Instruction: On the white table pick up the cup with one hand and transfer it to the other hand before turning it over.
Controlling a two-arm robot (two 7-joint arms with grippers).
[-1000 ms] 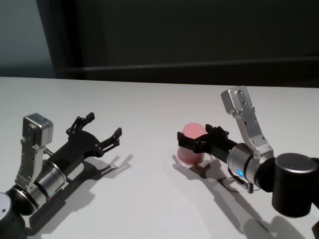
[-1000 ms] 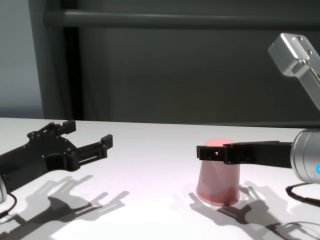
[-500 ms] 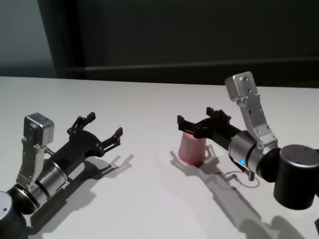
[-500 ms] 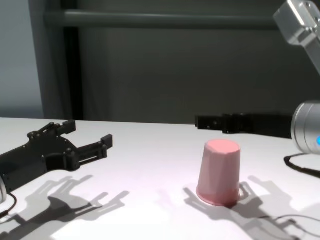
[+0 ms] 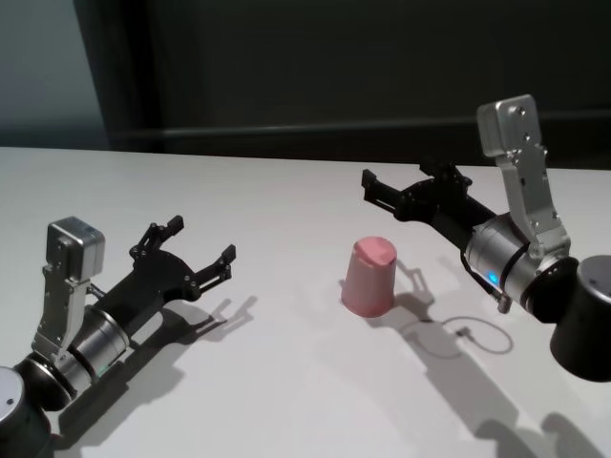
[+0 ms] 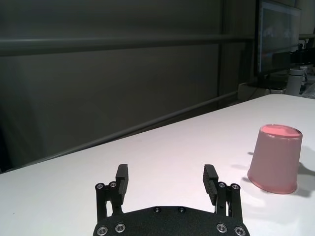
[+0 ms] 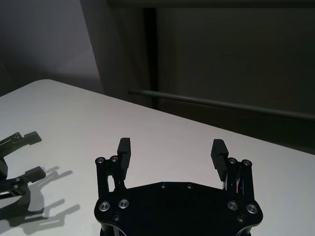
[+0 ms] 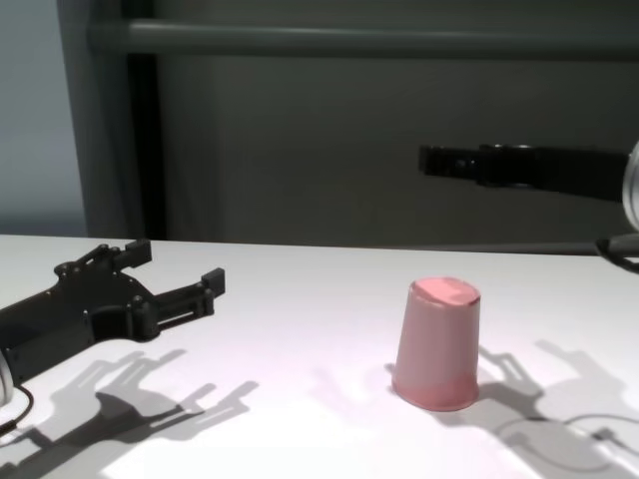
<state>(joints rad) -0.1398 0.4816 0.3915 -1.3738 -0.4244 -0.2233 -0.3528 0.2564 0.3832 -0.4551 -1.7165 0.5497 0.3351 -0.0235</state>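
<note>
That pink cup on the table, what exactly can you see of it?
The small pink plastic cup is smooth, tapered and has no handle. It stands upside down on the matte white table: its wide rim rests on the tabletop and its flat, narrower base faces up. It stands level. Nothing but the table touches it. The right gripper hangs open above and behind it, and the left gripper waits open off to its left.

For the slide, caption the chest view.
Small pink plastic cup upside down on white table, between open left gripper and raised right gripper.
</note>
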